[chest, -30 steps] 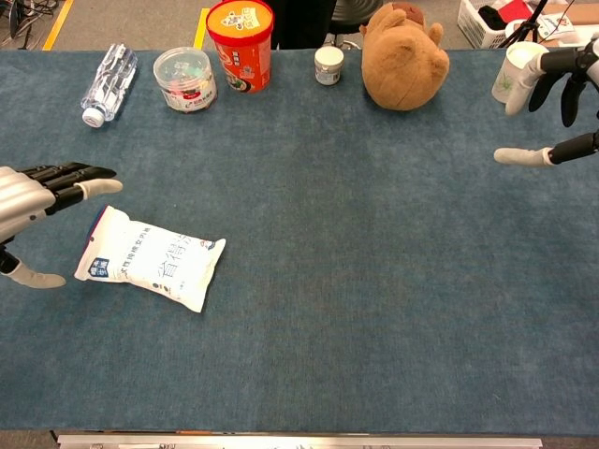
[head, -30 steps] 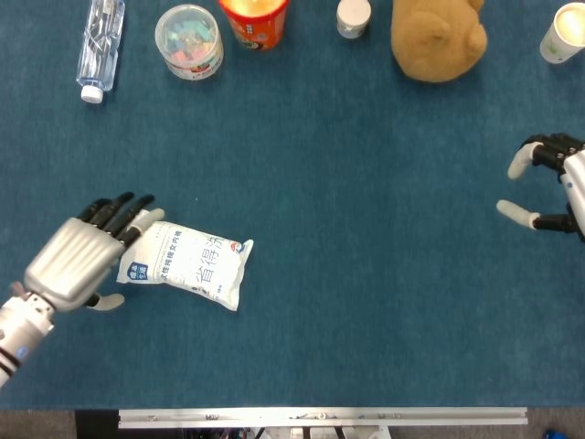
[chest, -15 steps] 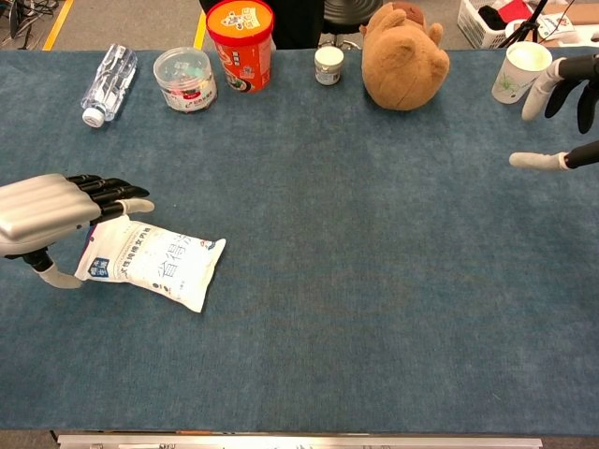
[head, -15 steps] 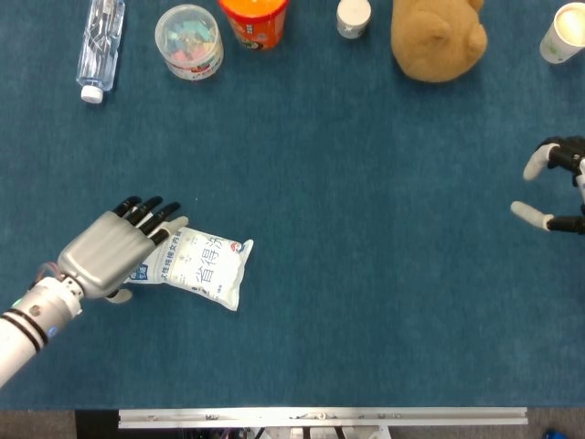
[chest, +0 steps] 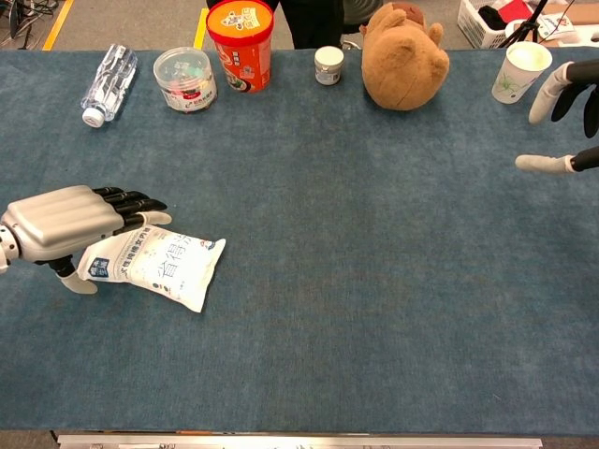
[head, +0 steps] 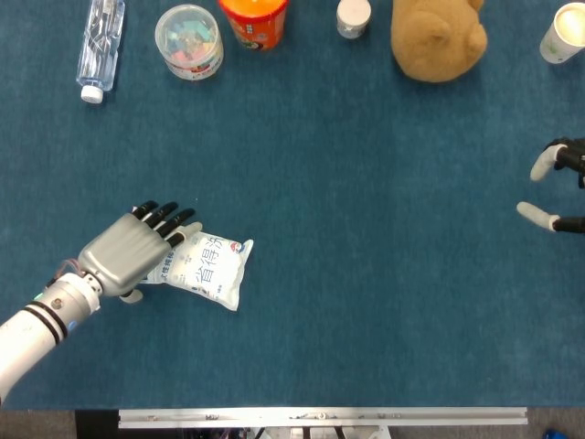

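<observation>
Pouch (head: 199, 266), white w/ blue print, lies flat on the blue bench (head: 366, 302) near my left, tilted so its far end points toward the front edge. My left robot hand (head: 128, 253) sits over the pouch's left end, palm down, fingers (chest: 136, 199) stretched out side by side, thumb low at the near side; it holds nothing, and I can't tell from either view if the palm actually touches the film. My right robot hand (chest: 562, 122) is well apart at the far right, empty, fingers spread, near the paper cup (chest: 516, 71). To do this grasp well, I'd judge: bring thumb under the near edge and fingers over the far edge, close across the short width, not the slack corner, and squeeze softly since the bag looks puffy and could slip or crumple. Along the back stand a water bottle (head: 99, 41) lying down, a clear tub (head: 189, 41), an orange cup (head: 254, 20), a small white jar (head: 354, 16) and a brown plush toy (head: 436, 38). Hidden or unclear: pouch's left end under my hand, right hand cut off by frame edge, print too small to read.
</observation>
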Robot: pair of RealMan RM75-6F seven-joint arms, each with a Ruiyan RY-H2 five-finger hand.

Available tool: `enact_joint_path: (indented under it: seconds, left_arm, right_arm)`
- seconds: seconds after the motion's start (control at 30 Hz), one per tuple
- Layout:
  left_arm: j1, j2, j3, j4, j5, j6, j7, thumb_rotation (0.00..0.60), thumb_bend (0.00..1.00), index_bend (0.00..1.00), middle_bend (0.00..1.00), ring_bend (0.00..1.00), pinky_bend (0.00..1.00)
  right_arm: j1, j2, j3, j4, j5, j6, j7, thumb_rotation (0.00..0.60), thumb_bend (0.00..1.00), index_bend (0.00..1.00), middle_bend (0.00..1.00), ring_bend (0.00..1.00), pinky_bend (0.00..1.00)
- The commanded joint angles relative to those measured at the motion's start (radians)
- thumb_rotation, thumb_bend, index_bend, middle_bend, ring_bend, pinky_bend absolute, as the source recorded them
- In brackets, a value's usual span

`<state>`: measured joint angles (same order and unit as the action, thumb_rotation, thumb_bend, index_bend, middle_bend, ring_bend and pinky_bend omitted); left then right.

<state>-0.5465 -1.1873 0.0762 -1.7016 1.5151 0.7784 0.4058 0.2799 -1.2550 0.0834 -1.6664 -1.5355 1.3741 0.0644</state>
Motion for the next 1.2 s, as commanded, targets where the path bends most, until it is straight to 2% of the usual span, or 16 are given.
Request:
enact_joint_path:
  seconds: [0.03, 0.53, 0.67, 0.8, 1.2]
  left_arm:
    - [-0.007, -0.019, 0.005, 0.015, -0.008, -0.008, -0.003, 0.6, 0.0, 0.0, 0.0, 0.0, 0.12]
    - [-0.035, -0.088, 0.011, 0.089, -0.036, -0.018, -0.034, 0.6, 0.0, 0.0, 0.0, 0.0, 0.12]
    - [-0.034, -0.099, 0.015, 0.107, -0.021, 0.001, -0.066, 0.6, 0.0, 0.05, 0.0, 0.0, 0.13]
    - [-0.03, -0.108, 0.021, 0.121, 0.003, 0.029, -0.098, 0.6, 0.0, 0.17, 0.12, 0.01, 0.16]
    - [-0.031, -0.116, 0.032, 0.133, 0.017, 0.051, -0.139, 0.6, 0.0, 0.44, 0.41, 0.21, 0.27]
  right_arm:
    - [-0.001, 0.0, -0.002, 0.0, -0.001, 0.0, 0.002, 0.6, 0.0, 0.58, 0.55, 0.5, 0.65]
    - [-0.007, 0.001, -0.004, 0.007, 0.004, -0.003, 0.019, 0.6, 0.0, 0.58, 0.55, 0.5, 0.65]
    - [-0.009, 0.002, -0.003, 0.009, 0.006, -0.002, 0.02, 0.6, 0.0, 0.58, 0.55, 0.5, 0.65]
    - [-0.01, 0.001, -0.003, 0.011, 0.008, -0.003, 0.022, 0.6, 0.0, 0.58, 0.55, 0.5, 0.65]
    - [-0.016, 0.0, -0.004, 0.014, 0.01, 0.0, 0.025, 0.6, 0.0, 0.58, 0.55, 0.5, 0.65]
